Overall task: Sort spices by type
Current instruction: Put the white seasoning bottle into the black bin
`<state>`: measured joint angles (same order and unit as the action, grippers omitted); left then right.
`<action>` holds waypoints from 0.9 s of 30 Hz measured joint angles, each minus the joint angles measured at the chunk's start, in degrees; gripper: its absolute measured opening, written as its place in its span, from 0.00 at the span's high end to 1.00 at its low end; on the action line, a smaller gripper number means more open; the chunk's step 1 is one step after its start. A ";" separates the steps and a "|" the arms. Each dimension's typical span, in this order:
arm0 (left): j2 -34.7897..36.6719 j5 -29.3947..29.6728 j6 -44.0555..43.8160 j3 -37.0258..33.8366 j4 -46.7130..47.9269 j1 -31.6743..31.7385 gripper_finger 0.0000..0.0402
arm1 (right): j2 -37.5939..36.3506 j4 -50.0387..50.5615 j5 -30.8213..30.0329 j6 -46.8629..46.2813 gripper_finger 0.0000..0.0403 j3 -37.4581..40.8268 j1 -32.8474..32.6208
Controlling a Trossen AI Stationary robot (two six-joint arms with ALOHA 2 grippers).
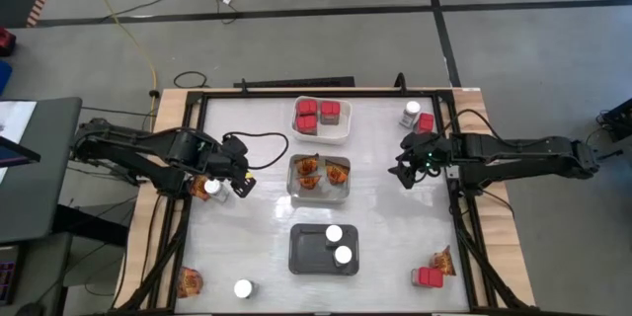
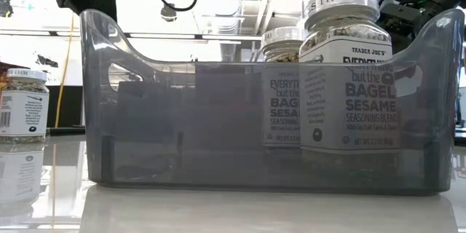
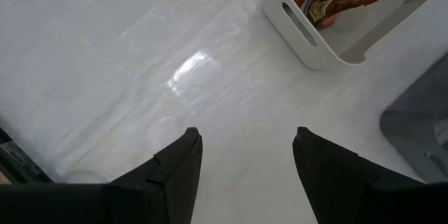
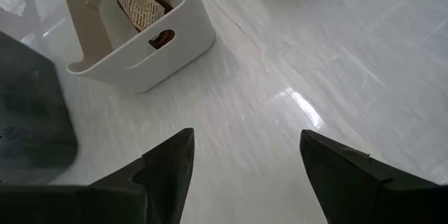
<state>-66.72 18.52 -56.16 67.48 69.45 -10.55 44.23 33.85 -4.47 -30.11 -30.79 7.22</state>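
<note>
Red boxy containers fill the white tray at the far centre. Orange-brown packets lie in the middle tray. Two white-lidded jars stand in the dark grey tray, and they also show in the low view. My left gripper hangs open over bare table, left of the packet tray; its fingers have nothing between them. A loose jar stands upright just beside that arm. My right gripper is open above the table, right of the packet tray.
Loose spices stand along the table's edges: a jar and a red box far right, a packet and a red box near right, a packet and a jar near left.
</note>
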 joint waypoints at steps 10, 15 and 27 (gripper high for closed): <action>0.79 -2.19 -8.20 0.00 2.91 -0.07 0.46 | 0.00 -0.03 -0.02 -0.12 0.29 0.00 -0.01; 2.01 -2.01 -13.03 0.00 11.52 -0.11 0.47 | 0.00 -0.05 -0.02 -2.92 0.29 0.00 0.00; 6.83 -2.90 -21.25 -5.90 20.63 0.57 0.47 | 0.00 -0.54 -0.05 -8.02 0.29 0.00 0.02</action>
<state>-59.89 15.62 -77.41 61.58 90.08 -9.97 44.23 33.31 -4.52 -38.13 -30.79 7.25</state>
